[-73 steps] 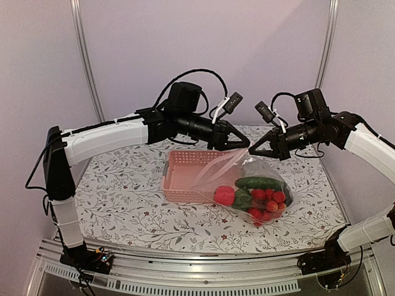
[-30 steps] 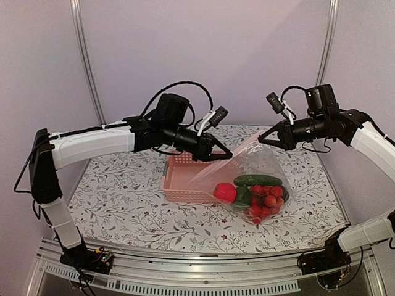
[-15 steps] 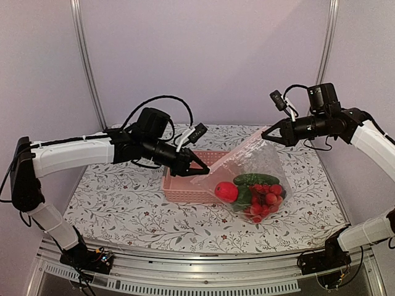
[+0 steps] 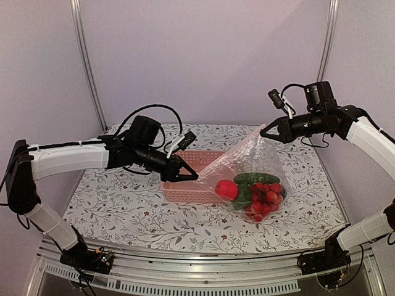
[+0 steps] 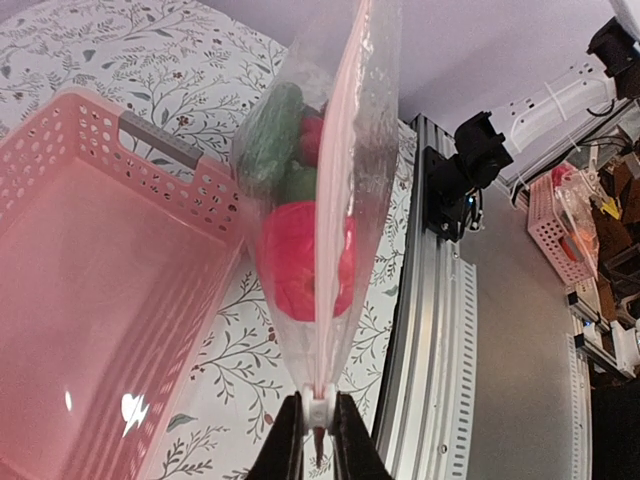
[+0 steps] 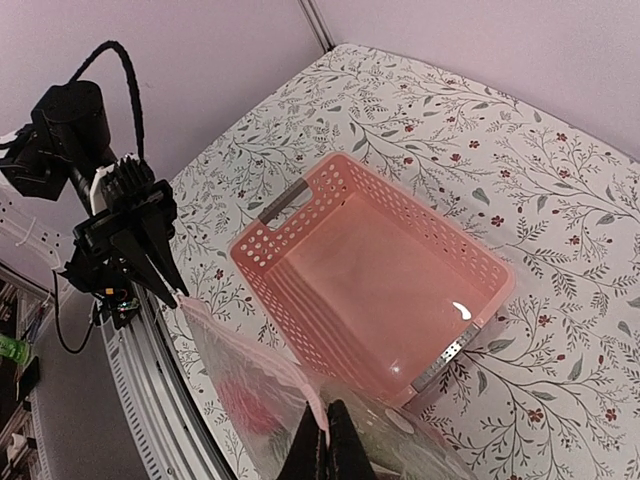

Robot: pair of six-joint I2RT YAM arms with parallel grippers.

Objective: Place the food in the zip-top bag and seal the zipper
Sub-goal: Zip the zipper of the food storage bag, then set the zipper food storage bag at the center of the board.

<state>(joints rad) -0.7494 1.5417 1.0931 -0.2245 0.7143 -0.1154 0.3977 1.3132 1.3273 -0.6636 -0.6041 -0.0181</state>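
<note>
**Zipper drawn out to its end, food already bagged**
Over our desk (image 4: 123,209), at the pink basket's (image 4: 185,188) right end, the zip-top bag (image 4: 256,157) hangs taut, the food (image 4: 259,191) at its bottom. Our left hand (image 4: 192,177) has slid away from the right hand (image 4: 264,132) along the zipper (image 5: 335,200) and pinches its whitish end. The right stays clamped on the opposite corner. Sealing looks nearly complete.
</note>
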